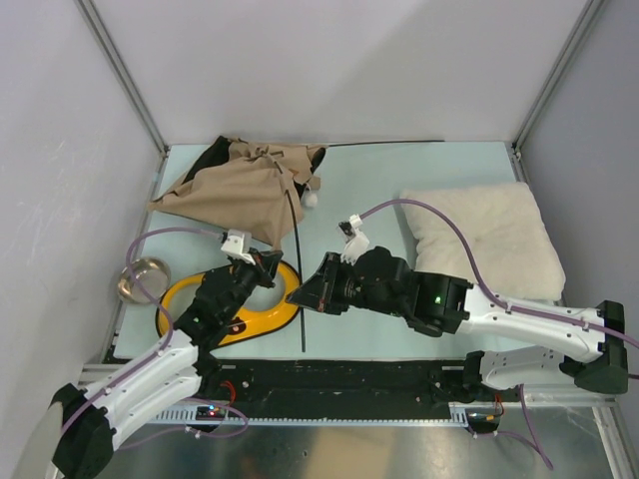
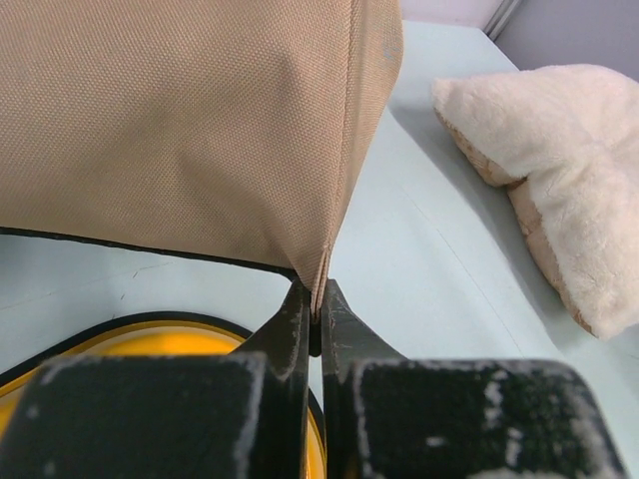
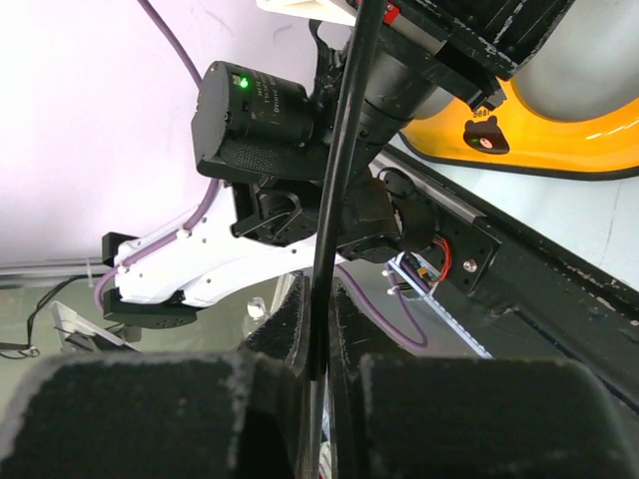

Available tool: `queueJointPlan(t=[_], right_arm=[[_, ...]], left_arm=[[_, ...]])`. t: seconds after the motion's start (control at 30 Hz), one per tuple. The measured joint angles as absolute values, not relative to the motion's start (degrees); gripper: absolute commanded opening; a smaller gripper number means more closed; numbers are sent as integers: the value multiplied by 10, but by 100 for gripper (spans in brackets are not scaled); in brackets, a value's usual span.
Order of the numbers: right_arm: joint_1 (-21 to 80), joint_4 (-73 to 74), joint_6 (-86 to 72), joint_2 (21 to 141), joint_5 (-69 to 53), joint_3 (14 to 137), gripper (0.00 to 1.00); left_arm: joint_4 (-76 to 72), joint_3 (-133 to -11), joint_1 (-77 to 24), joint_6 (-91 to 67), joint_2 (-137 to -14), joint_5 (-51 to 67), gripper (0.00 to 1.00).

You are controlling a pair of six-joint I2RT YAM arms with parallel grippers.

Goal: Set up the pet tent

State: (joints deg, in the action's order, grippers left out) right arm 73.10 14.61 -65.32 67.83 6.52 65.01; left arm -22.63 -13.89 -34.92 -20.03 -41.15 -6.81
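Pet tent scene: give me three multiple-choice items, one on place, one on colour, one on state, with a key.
1. Where on the table does the pet tent lie in the top view?
A. near right
B. far left
C. near centre

2. What colour is the tent's pom-pom?
A. white
B. black
C. yellow

3. What state is the right end effector in?
A. wide open
B. shut on nothing
C. shut on the black pole

Key:
1 B, the tan fabric is heaped at the far left corner in the top view.
2 A, it shows as a small white ball by the fabric's right edge.
3 C, the right wrist view shows both fingers pressed against the thin pole.
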Motion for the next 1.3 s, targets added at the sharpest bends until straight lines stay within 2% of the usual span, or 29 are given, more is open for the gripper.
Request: queueJointPlan(t=[0.33, 0.47, 0.6, 0.77, 0.87, 1.0, 1.17, 1.3], right_arm=[[758, 149, -639, 682, 115, 648, 0], [770, 155, -651, 704, 143, 671, 0], [775, 160, -672, 715, 162, 696, 0], [780, 164, -701, 717, 176, 722, 0], [780, 170, -716, 720, 182, 734, 0], [783, 177, -734, 726, 187, 740, 0], [783, 185, -752, 727, 188, 741, 0], [783, 185, -767, 727, 188, 741, 0]], left_arm=[[-204, -165, -351, -210, -442, -103, 1], [-193, -209, -352, -207, -492, -112, 9], [-190, -240, -354, -200, -533, -132, 27], [-192, -253, -355, -191, -560, -157, 59], [-194, -257, -355, -192, -571, -178, 69], [-201, -257, -355, -195, -575, -206, 72], [-234, -243, -355, -200, -566, -230, 65], [-277, -200, -356, -208, -543, -237, 66]])
